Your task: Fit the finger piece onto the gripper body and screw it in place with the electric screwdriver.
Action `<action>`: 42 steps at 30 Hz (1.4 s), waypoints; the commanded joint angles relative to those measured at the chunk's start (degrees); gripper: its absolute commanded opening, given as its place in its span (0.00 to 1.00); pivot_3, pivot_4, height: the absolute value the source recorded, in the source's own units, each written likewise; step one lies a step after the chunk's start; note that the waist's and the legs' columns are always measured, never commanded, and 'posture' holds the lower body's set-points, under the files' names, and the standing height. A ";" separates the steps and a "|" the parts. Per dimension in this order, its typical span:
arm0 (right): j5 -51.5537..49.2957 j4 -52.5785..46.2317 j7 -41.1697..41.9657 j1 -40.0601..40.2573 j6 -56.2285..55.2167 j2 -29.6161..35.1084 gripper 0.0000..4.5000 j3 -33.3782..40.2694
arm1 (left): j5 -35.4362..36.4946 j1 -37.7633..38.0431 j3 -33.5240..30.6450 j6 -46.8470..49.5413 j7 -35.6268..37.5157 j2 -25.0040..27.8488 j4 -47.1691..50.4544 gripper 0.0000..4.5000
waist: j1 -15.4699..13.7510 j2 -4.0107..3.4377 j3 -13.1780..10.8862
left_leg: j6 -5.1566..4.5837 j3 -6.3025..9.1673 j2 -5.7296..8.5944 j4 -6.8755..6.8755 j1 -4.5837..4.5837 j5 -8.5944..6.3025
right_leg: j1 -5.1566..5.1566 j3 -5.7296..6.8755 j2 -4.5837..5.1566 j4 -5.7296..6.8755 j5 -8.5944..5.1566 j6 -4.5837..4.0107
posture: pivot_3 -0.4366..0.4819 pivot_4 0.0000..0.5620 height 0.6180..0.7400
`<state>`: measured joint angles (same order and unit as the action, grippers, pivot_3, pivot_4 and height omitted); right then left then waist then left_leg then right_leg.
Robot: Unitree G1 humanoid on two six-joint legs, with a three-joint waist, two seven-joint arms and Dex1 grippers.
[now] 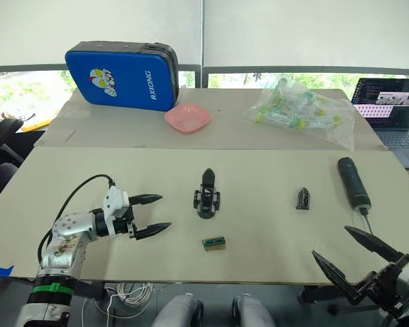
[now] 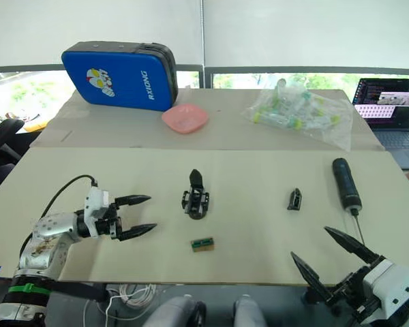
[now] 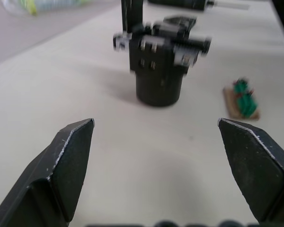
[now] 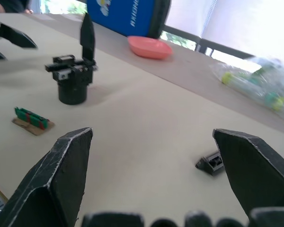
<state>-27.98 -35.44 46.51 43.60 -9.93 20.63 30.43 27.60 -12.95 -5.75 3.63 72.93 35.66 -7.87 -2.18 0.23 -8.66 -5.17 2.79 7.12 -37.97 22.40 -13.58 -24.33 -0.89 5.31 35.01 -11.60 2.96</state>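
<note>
Notably, the finger piece [image 1: 303,198] lay at eleven o'clock from the right gripper [image 1: 354,254] (the nearer arm), well apart; both grippers' jaws were released, empty.

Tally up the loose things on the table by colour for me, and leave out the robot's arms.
Black: 3, the gripper body, finger piece, electric screwdriver
Blue: 1, the case
Pink: 1, the dish
Green: 1, the small connector block
Clear: 1, the bag of tubes
Total: 7
</note>
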 commanded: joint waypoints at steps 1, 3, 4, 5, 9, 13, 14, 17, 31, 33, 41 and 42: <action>5.73 -2.20 -7.13 0.25 0.01 -3.02 1.00 0.25 | 5.79 -4.14 -3.45 6.24 -0.87 1.84 3.86 0.98 | 0.05 -0.01 -0.01 | 0.00 -0.01 0.00 0.01 0.00 0.00 | -0.03 0.00 0.00 0.02 -0.01 -0.03 | 0.48 0.27 1.00; 9.06 -4.14 -12.40 -1.26 5.65 -2.94 1.00 -0.15 | 7.55 -6.64 -3.80 9.17 -1.20 2.05 4.70 0.98 | 0.07 -0.01 -0.01 | 0.01 -0.02 0.02 0.02 -0.01 0.00 | -0.05 0.01 -0.01 0.04 -0.01 -0.03 | 0.48 0.27 1.00; 8.67 -5.43 -14.16 -2.48 9.32 -1.91 1.00 -0.51 | 8.12 -7.95 -3.73 10.52 -1.26 1.99 4.92 0.98 | 0.13 -0.02 -0.01 | 0.03 -0.02 0.04 0.02 -0.02 0.01 | -0.06 -0.01 -0.02 0.05 -0.01 -0.02 | 0.48 0.27 1.00; 8.17 -6.59 -15.57 -3.50 12.78 -0.86 1.00 -0.67 | 8.42 -8.87 -3.62 11.35 -1.29 1.88 5.08 0.98 | 0.28 -0.02 -0.01 | 0.04 -0.05 0.05 0.02 -0.04 0.02 | -0.07 -0.02 -0.02 0.05 0.01 0.00 | 0.48 0.27 1.00; 0.80 -11.66 -25.45 -12.23 39.22 7.07 1.00 0.70 | 9.62 -11.55 -2.65 14.28 -0.94 1.22 6.63 0.98 | 0.81 0.02 -0.03 | 0.14 -0.06 0.04 0.02 -0.07 0.08 | -0.13 0.01 -0.05 0.09 0.20 -0.26 | 0.48 0.27 1.00; -10.73 -11.08 -30.65 -26.71 61.12 16.45 1.00 1.39 | 10.48 -12.33 -1.14 17.47 0.36 1.59 8.38 0.98 | 0.86 0.07 -0.06 | 0.22 -0.02 0.02 0.05 0.01 0.14 | -0.15 0.04 -0.03 0.07 0.31 -0.45 | 0.48 0.27 1.00; -14.88 -9.60 -32.16 -31.70 68.55 18.63 1.00 1.34 | 10.39 -12.64 -0.71 18.13 0.70 1.75 8.57 0.98 | 0.95 0.11 -0.10 | 0.23 -0.02 0.00 0.06 0.01 0.14 | -0.13 0.06 -0.03 0.06 0.31 -0.46 | 0.48 0.27 1.00; -15.92 -2.55 -35.96 -48.73 88.27 24.18 1.00 -3.29 | 10.05 -13.84 0.76 18.85 1.55 1.48 9.95 0.98 | 1.30 0.25 -0.22 | 0.21 -0.01 0.00 0.05 0.13 0.16 | -0.03 0.08 -0.01 0.02 0.36 -0.50 | 0.48 0.27 1.00; -17.67 34.27 -52.21 -81.53 102.43 16.71 1.00 -11.66 | 9.88 -11.17 0.81 18.93 -4.79 -0.36 17.43 0.98 | 1.52 0.52 -0.34 | 0.01 0.00 0.12 0.07 1.15 0.59 | -0.97 0.13 0.01 -0.05 0.56 -0.61 | 0.48 0.27 1.00; -17.50 36.85 -53.18 -82.69 102.43 16.84 1.00 -13.20 | 9.94 -10.64 0.79 18.84 -5.47 -0.62 17.90 0.98 | 1.50 0.52 -0.34 | 0.04 -0.01 0.12 0.07 1.16 0.61 | -0.97 0.12 0.02 -0.10 0.56 -0.61 | 0.48 0.27 1.00; -16.84 42.20 -55.59 -83.16 102.43 16.28 1.00 -15.50 | 9.74 -8.18 1.11 18.82 -5.50 0.27 20.10 0.98 | 1.52 0.51 -0.34 | -0.09 0.00 0.07 0.07 1.08 0.51 | -0.91 0.13 0.01 -0.01 0.64 -0.71 | 0.48 0.27 1.00; -17.32 41.95 -55.61 -82.69 102.43 16.40 1.00 -15.98 | 9.72 -8.07 0.96 18.80 -5.54 0.39 20.15 0.98 | 1.49 0.51 -0.34 | -0.08 0.01 0.07 0.07 1.05 0.52 | -0.89 0.15 0.00 0.02 0.65 -0.73 | 0.48 0.27 1.00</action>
<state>-44.67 6.47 -8.47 -39.54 92.04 36.83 14.58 37.22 -21.04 -3.55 23.64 67.49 35.29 10.34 -0.69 0.74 -9.00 -5.23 2.80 7.19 -37.90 23.42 -13.05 -25.20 -0.74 5.31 35.04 -10.94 2.22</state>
